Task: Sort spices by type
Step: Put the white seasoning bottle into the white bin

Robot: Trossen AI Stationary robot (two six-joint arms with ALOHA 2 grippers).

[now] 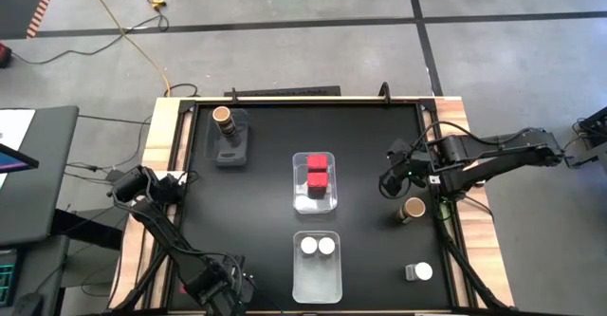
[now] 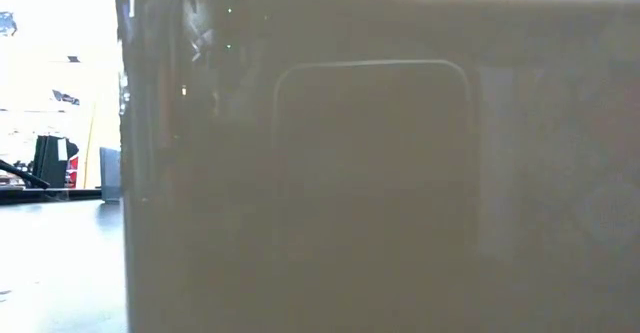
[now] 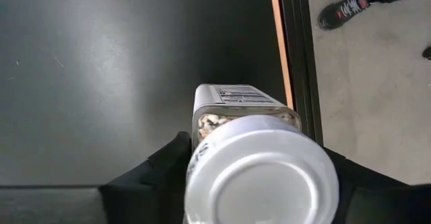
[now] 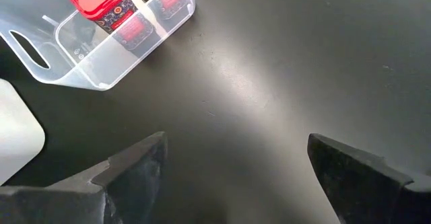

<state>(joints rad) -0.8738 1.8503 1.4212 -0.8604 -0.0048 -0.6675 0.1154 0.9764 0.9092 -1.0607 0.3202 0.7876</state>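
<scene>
While left gripper (image 3: 259,183) jaws pinch white-lidded jar (image 3: 259,167) near table (image 1: 256,202) edge, right gripper (image 4: 232,167) jaws spread, empty, beside brown-topped jar (image 1: 413,209). Risk: smooth jar slipping during carry toward tub (image 1: 317,276).

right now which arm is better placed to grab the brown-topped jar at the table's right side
Right. Its open gripper hovers just beside the brown-topped round jar; the left gripper is shut on a white-lidded jar.

Even overhead light, a soft glare patch on the black table (image 4: 236,76) (low view hazy, washed-out).
</scene>
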